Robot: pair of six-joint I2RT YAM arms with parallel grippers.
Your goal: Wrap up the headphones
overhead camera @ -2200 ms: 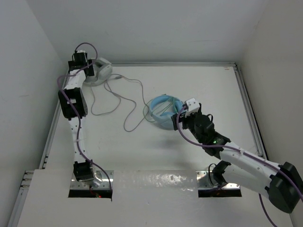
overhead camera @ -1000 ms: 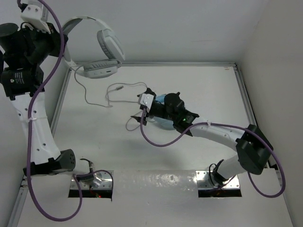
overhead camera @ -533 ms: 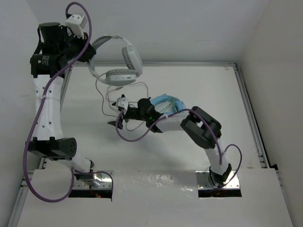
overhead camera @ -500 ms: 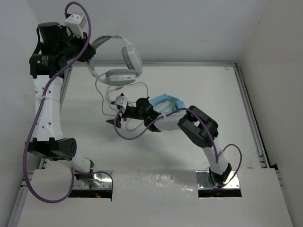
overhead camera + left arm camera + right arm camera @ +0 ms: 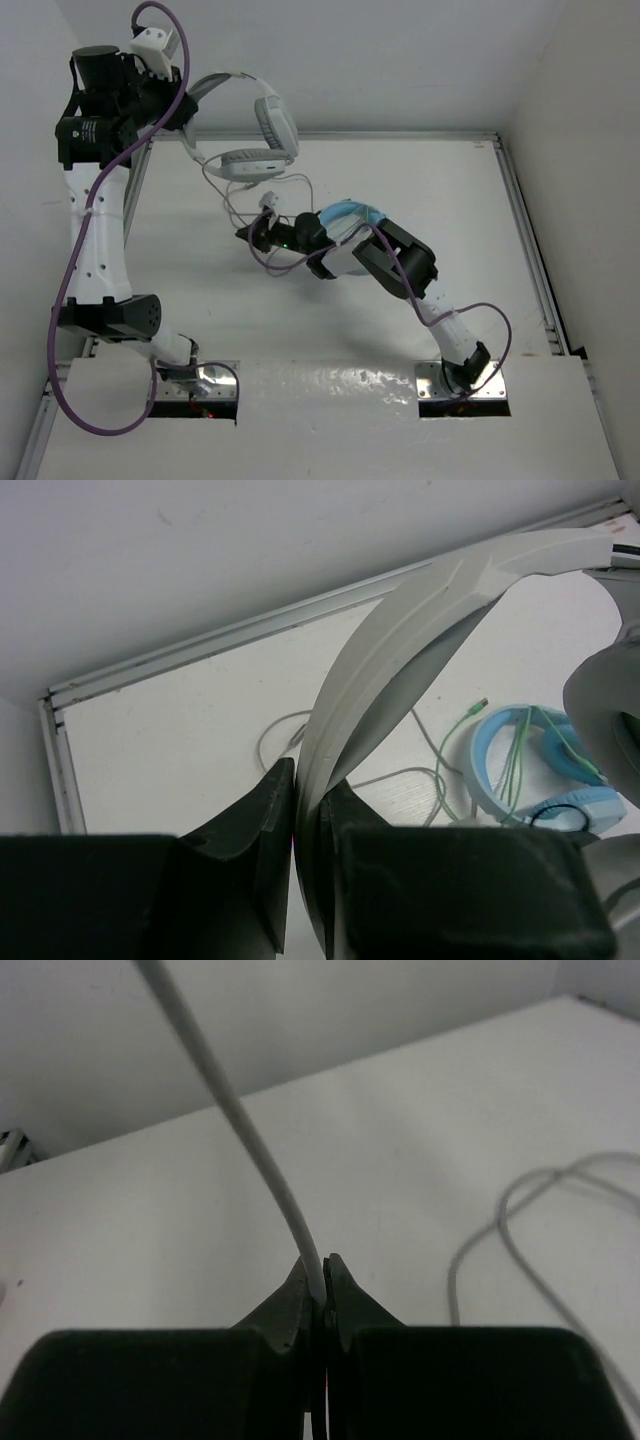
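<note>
Right fingers (image 5: 285,1310) went from released to clenched within the last second, reaching further left across the desk (image 5: 450,200). Headphones (image 5: 250,163) hung raised over the far left of the desk, headband clamped between the left fingers (image 5: 262,810). Light blue headphones (image 5: 352,213) lay mid-desk. Right fingers pinched the thin cable (image 5: 250,1130) below the raised cups. Step: cable grabbed for wrapping. Next likely needs looping the slack around the headphones without yanking.

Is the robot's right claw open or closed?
Closed. In the right wrist view, the right gripper is pinched shut on the thin grey cable, which rises up from between its tips.
</note>
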